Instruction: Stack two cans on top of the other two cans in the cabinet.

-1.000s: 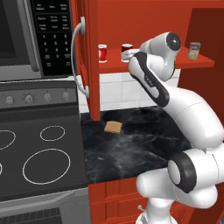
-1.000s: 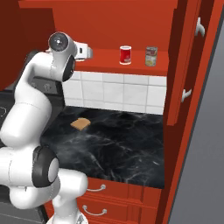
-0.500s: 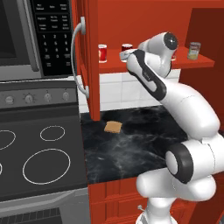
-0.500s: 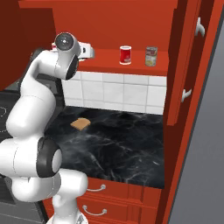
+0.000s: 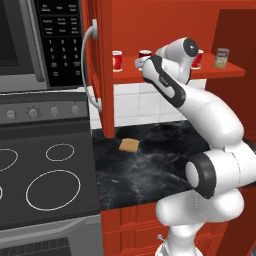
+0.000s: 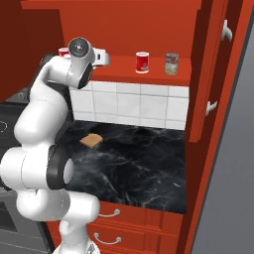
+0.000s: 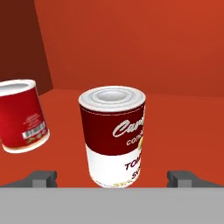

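Note:
The red cabinet shelf (image 5: 167, 75) carries the tins. In the hand view a red-and-white can (image 7: 112, 135) stands upright straight ahead, between the fingertips (image 7: 42, 178) of my open gripper (image 7: 112, 180); nothing is gripped. A second red can (image 7: 22, 114) stands to its left, apart from it. From the left base view my gripper (image 5: 142, 63) reaches in at shelf height and partly hides one red can (image 5: 145, 54), with another red can (image 5: 117, 61) further left. At the shelf's right end stand a red can (image 6: 142, 62) and the olive-green can (image 6: 171, 64).
The left cabinet door (image 5: 106, 65) with its curved grey handle (image 5: 88, 65) stands open beside the arm; the right door (image 6: 218, 74) is open too. Below are the black counter (image 5: 165, 150) with a tan slice (image 5: 129, 145) and the stove, with the microwave (image 5: 55, 40) above the stove.
The hand has moved a little further in toward the left cans on the shelf. The jaws have stayed open and the cans have not moved.

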